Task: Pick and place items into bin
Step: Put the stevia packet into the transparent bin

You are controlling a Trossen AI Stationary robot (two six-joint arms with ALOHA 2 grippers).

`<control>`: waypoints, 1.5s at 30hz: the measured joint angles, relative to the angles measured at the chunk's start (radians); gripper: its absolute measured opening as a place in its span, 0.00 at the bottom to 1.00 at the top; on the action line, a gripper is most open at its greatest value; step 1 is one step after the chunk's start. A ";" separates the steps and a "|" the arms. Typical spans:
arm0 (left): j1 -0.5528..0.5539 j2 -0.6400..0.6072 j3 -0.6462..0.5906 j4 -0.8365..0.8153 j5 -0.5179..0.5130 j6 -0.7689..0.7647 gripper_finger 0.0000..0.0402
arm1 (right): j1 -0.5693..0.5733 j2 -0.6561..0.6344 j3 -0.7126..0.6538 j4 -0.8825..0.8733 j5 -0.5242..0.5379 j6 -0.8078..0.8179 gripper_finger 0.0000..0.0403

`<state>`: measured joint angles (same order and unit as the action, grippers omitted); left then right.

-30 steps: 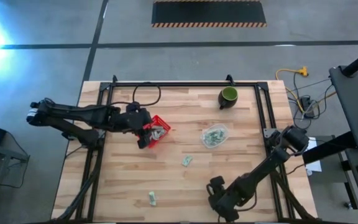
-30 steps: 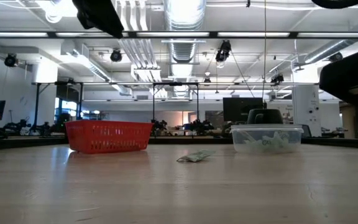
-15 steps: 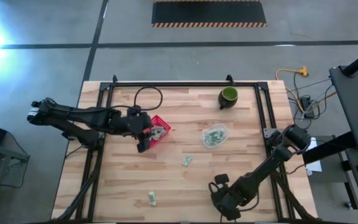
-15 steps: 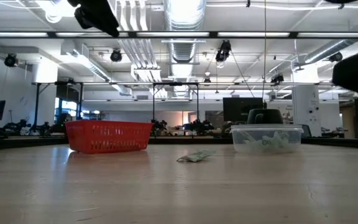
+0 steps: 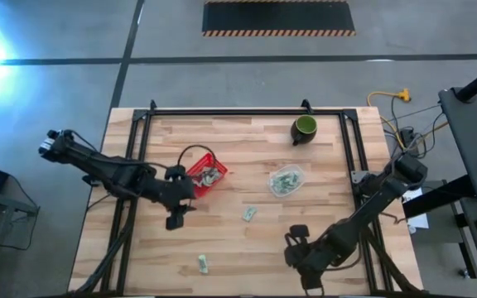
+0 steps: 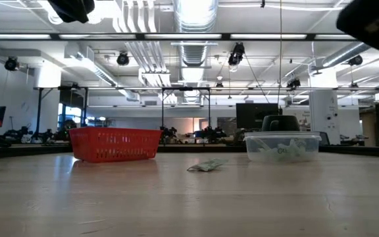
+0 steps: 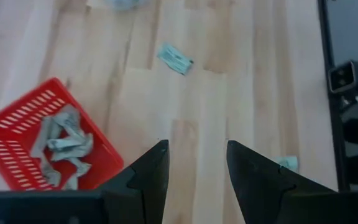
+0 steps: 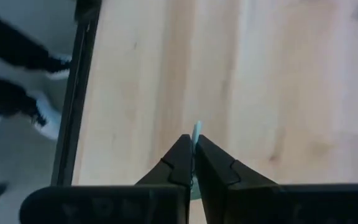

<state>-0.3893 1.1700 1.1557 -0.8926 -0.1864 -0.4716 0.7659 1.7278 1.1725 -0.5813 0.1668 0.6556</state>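
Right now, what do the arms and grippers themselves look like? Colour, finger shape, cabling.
Both arms are dark, slim and multi-jointed. A thin black cable loops off the left arm near its wrist. The left gripper has two broad black fingers tapering to blunt tips; the right gripper has matching black wedge-shaped fingers. No markings visible.

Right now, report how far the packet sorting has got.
Done: several packets lie in the red basket.
In hand: the right gripper is shut on a packet at the table's near edge; the left gripper hovers open beside the basket.
Left: two loose packets.
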 joint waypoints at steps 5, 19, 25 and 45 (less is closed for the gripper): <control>-0.057 0.023 -0.001 -0.007 -0.002 -0.021 0.36 | -0.017 -0.065 0.000 -0.037 0.125 -0.004 0.02; -0.080 0.185 -0.002 -0.006 -0.001 -0.023 0.36 | -0.210 -0.181 -0.085 -0.269 0.382 -0.028 0.02; -0.093 0.220 0.005 0.000 0.000 -0.046 0.36 | -0.332 -0.206 -0.174 -0.269 0.380 -0.088 0.02; -0.122 0.223 0.002 0.055 -0.062 -0.151 0.36 | -0.644 -0.265 -0.244 -0.196 0.213 -0.318 0.08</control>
<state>-0.5117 1.3926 1.1580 -0.8379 -0.2485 -0.6224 0.1224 1.4628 0.9283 -0.7775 0.3803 0.3376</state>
